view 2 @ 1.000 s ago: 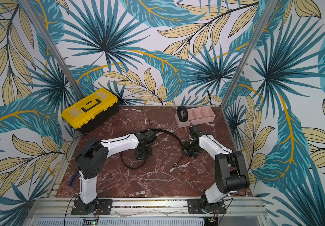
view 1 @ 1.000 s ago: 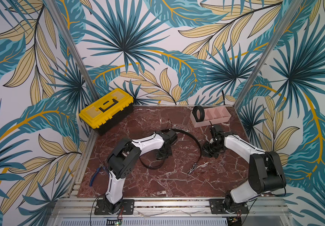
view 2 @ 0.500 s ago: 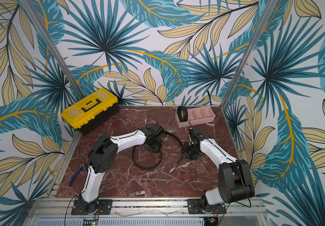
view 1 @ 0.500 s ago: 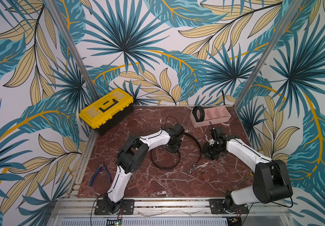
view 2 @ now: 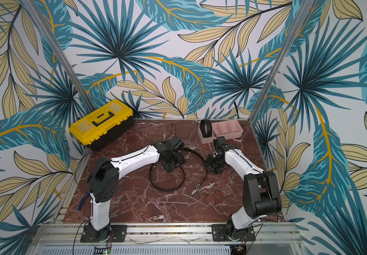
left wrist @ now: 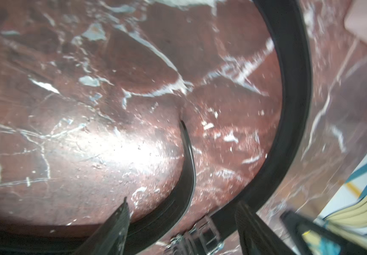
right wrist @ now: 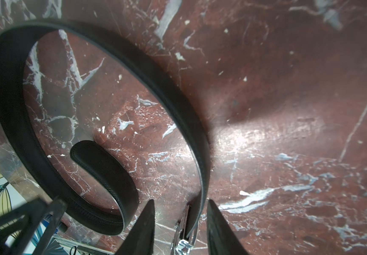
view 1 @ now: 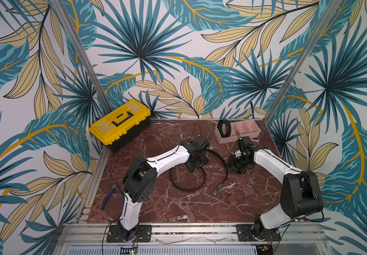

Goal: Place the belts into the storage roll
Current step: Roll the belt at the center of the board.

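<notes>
Jaws on both arms stand parted, gripping nothing: left gripper (view 1: pixel 196 164) wide, right gripper (view 1: pixel 235 165) narrower, astride the loose belt (view 1: pixel 187 188) at the centre of the worktop (view 1: pixel 156 209). Storage roll (view 1: pixel 240 138) at the back-right corner holds one coiled belt (view 1: pixel 225 127). Risk: the springy loop may unwind and slip a closing grip

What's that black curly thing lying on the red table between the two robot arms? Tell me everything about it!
That is a belt: a long, thin black strap, leathery-looking with stitched edges, and a small silver buckle at one end. It stands on its edge on the red marble table, curled in a loose spiral with its rounded tip inside. The left tool and right tool each straddle the strap with fingers apart, so neither pinches it.
</notes>
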Robot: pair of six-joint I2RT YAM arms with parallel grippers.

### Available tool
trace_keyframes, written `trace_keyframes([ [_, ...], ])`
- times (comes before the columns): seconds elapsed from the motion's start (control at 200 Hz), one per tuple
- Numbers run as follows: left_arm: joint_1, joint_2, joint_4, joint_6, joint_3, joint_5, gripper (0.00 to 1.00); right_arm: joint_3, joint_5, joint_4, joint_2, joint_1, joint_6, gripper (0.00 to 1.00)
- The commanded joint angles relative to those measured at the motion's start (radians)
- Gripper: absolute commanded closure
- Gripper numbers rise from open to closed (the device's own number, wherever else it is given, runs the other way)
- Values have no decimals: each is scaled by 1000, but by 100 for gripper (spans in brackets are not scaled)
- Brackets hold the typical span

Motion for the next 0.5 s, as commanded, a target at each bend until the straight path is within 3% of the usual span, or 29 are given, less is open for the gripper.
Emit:
trace_keyframes([
  [0.0, -41, 11, -77, 175, -5, 14, 23, 27, 9, -30, 20, -23, -32, 58],
  [0.305, -138, 132, -103, 252, 61, -54, 26, 103, 3, -56, 77, -73, -86, 52],
  [0.416, -142, 182, -112, 246, 74, -51, 34, 134, 6, -65, 106, -73, -115, 55],
  [0.496, -142, 188, -112, 237, 68, -63, 45, 158, 7, -65, 138, -72, -139, 56],
])
